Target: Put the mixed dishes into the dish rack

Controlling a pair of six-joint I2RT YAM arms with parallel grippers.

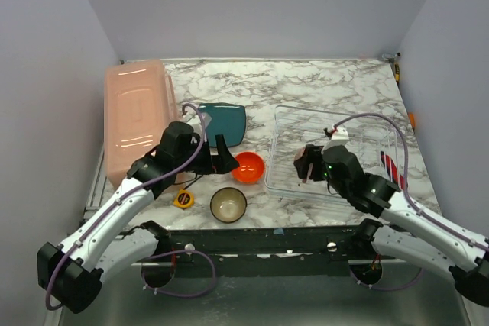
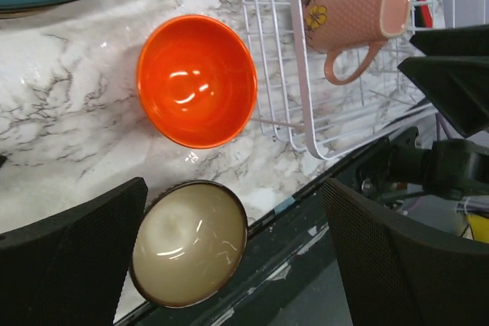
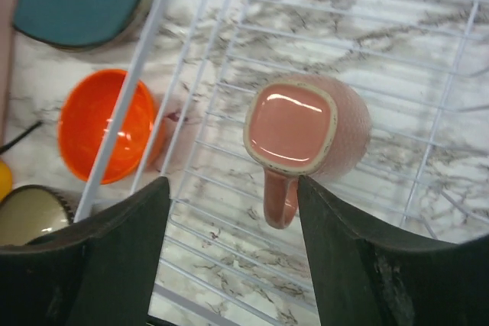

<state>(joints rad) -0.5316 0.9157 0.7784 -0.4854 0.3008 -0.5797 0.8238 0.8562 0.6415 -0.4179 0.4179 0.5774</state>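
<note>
**Mug in the rack, both grippers open**

The mug [image 3: 306, 124] stands on the wire grid in the near-left part of the rack [image 1: 367, 146]. Its base faces up toward the right wrist camera and its handle points to the near side. The right gripper [image 3: 233, 185] hangs over it with its jaws apart. One finger is on each side of the handle and neither grips the mug, so the mug is free.

The other three dishes lie outside the rack on the marble table [image 1: 306, 82]. The orange bowl [image 1: 248, 167] sits upright just beside the rack's near-left corner. The brown bowl [image 1: 228, 204] is near-left of it, close to the table's near edge, with its cream inside showing. The plate [image 1: 224, 124] lies farther back, left of the rack.

The left gripper [image 1: 216, 154] hovers over the two bowls. Its jaws are spread wide and hold nothing.

A tape measure [image 1: 182, 199] lies just left of the brown bowl. A pink tub [image 1: 136, 120] runs along the table's left side. A red and dark item [image 1: 390, 167] lies at the rack's right side, too small to tell what it is.
</note>
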